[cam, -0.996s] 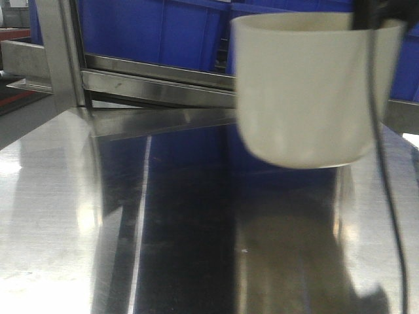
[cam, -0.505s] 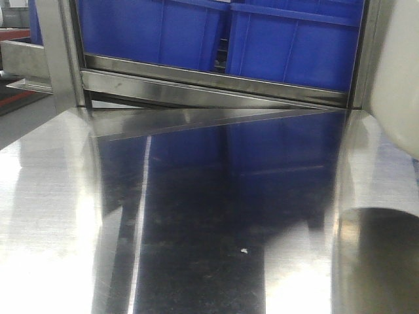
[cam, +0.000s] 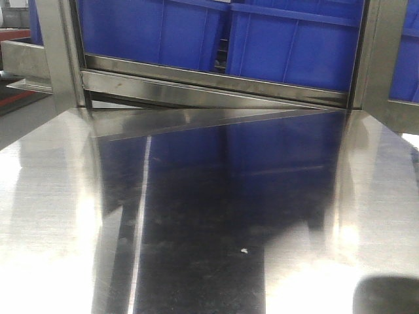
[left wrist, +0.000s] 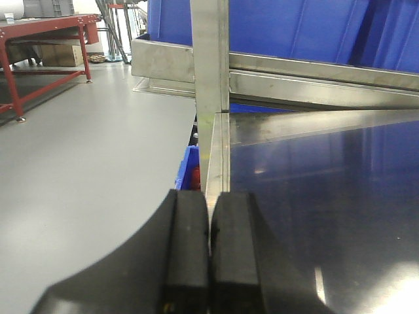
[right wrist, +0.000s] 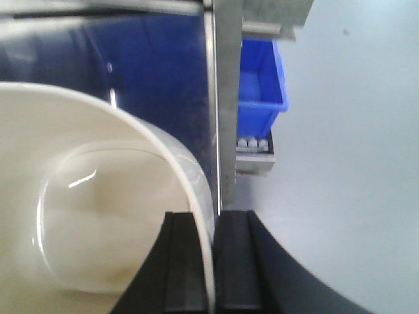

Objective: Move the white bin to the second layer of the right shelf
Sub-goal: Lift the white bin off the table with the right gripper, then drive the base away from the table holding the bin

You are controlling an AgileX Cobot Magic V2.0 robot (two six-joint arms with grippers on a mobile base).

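Note:
The white bin [right wrist: 98, 196] fills the left of the right wrist view, glossy cream, seen from above into its rounded base. My right gripper [right wrist: 211, 261] is shut on its thin rim, one pad inside the wall and one outside. The bin hangs over the right edge of the mirror-like steel tabletop [right wrist: 150, 59]. A steel lane end with small white rollers [right wrist: 252, 142] shows beyond the post; I cannot tell whether it is the right shelf second layer. My left gripper [left wrist: 209, 219] is shut on nothing, over the tabletop's left edge. Neither gripper nor the bin appears in the front view.
Large blue crates [cam: 262, 39] stand behind a steel rail [cam: 216, 82] at the back of the tabletop [cam: 196, 216]. Upright steel posts [cam: 59, 52] [right wrist: 229, 98] frame it. A small blue bin [right wrist: 262, 82] sits low beside the left post. Grey floor [left wrist: 78, 163] and a red bench [left wrist: 39, 33] lie left.
The white bin has moved right and left the front view; only a dark shadow remains at that view's lower right corner.

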